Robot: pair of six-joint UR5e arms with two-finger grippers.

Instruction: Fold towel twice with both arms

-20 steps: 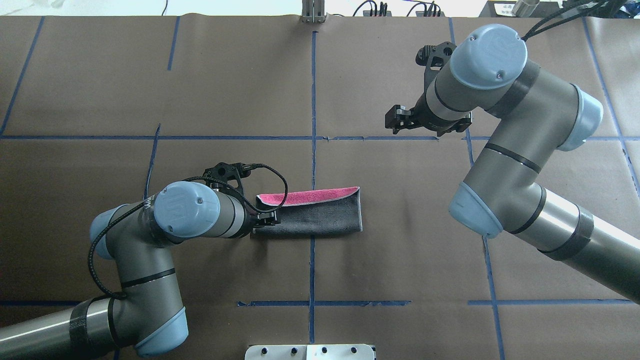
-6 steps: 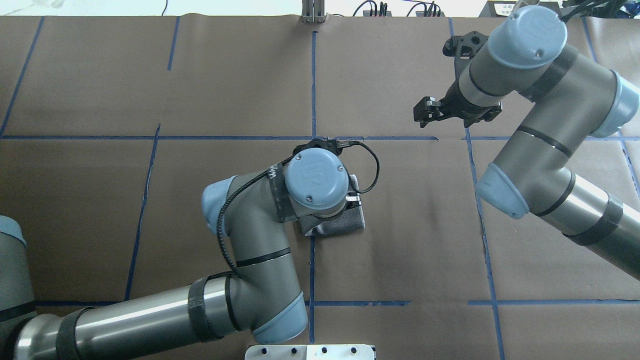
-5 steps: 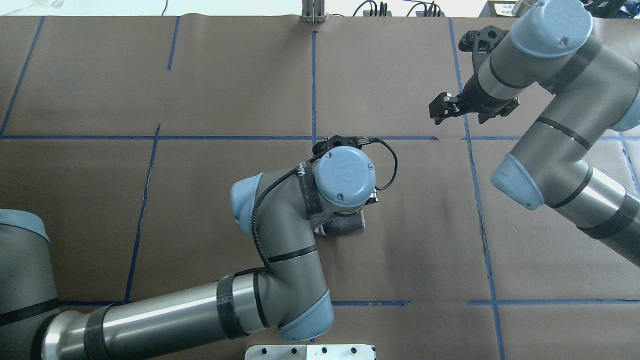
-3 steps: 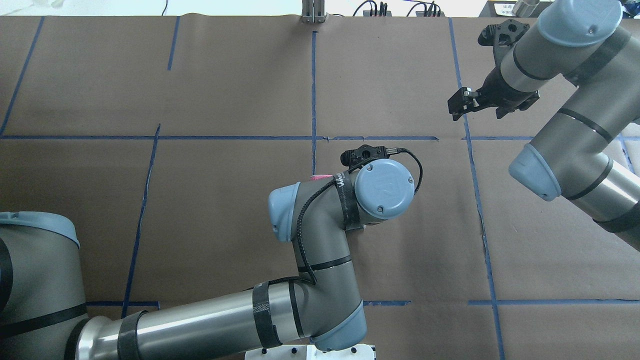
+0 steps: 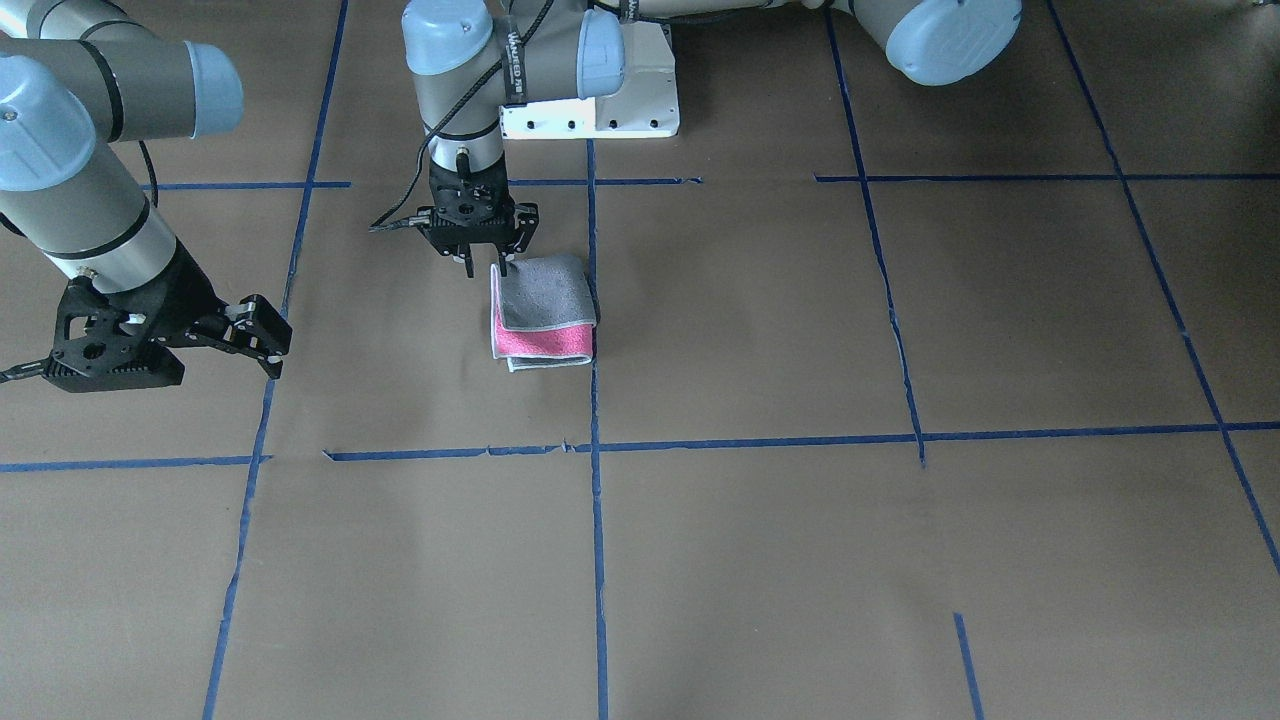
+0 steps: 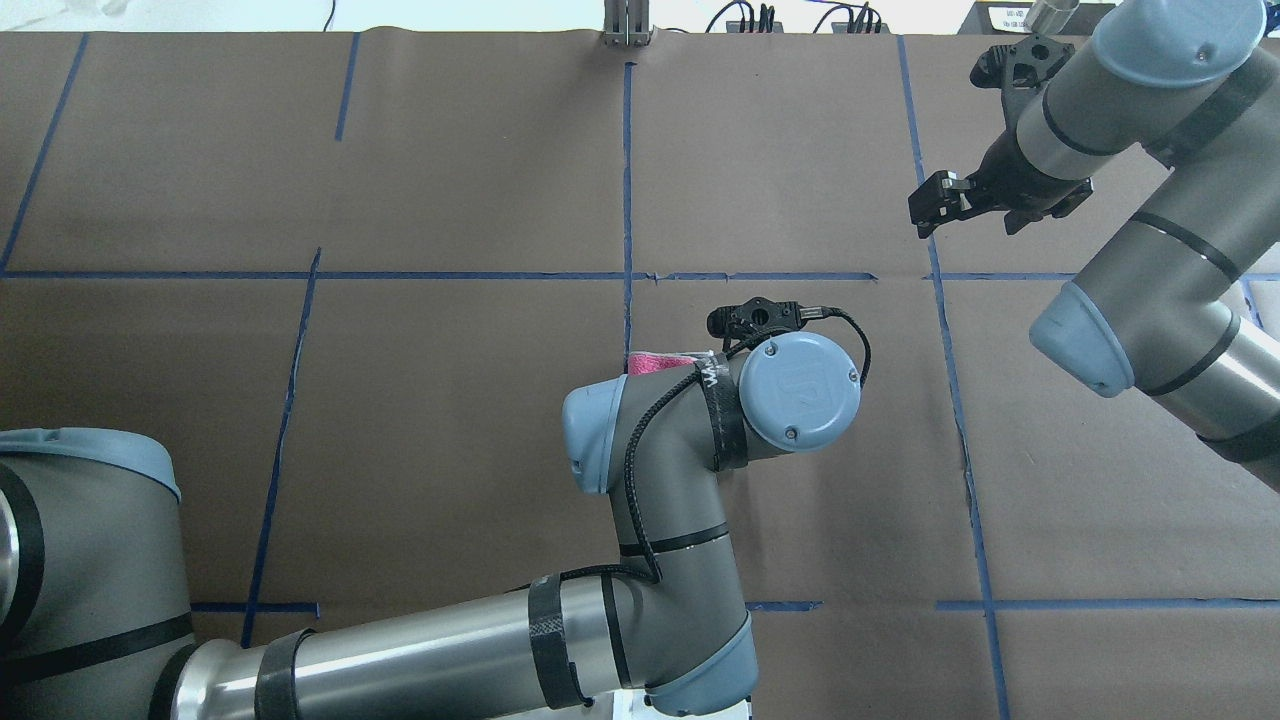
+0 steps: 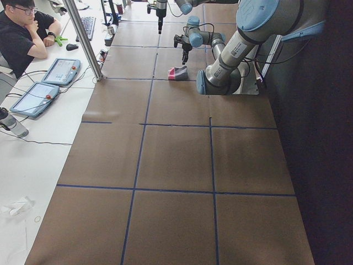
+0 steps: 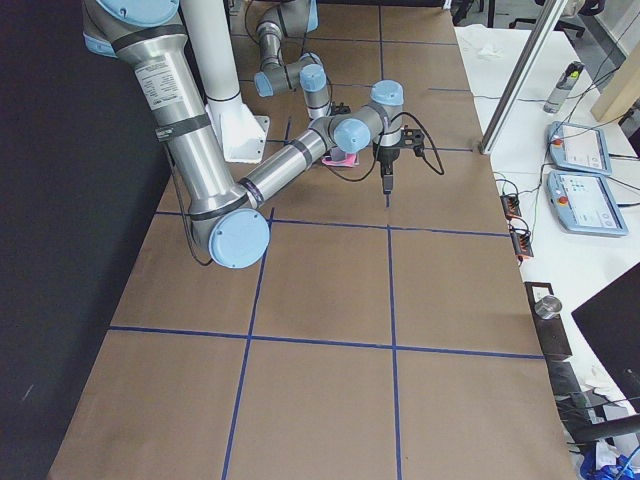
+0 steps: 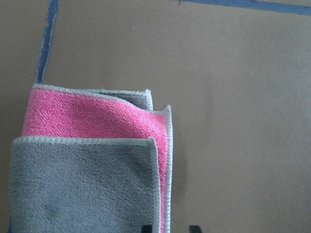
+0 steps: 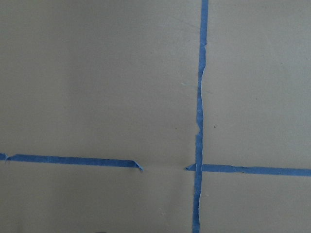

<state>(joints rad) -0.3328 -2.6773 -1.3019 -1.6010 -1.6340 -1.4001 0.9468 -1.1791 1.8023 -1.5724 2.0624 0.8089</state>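
Observation:
The towel point(image 5: 545, 310) lies folded in a small stack on the brown table, grey layer on top, with a pink strip showing at its operator-side edge. The left wrist view shows its grey flap over pink point(image 9: 87, 184). In the overhead view only a pink sliver point(image 6: 660, 362) shows beside the left arm's wrist. My left gripper point(image 5: 485, 265) hangs over the towel's corner nearest the robot, fingers slightly apart and holding nothing. Its fingertips point(image 9: 146, 228) just show at the bottom of the wrist view. My right gripper point(image 5: 262, 335) is open and empty, well away from the towel point(image 6: 925, 210).
Blue tape lines grid the brown paper-covered table. The white base plate point(image 5: 590, 110) sits at the robot's edge. An operator point(image 7: 22, 33) sits at a side bench with tablets point(image 7: 60, 69). The right wrist view shows only bare table and a tape cross point(image 10: 198, 167).
My left arm carried the towel's end rightward over the rest, making the second fold, then let go. My right arm drew back toward the far right corner.

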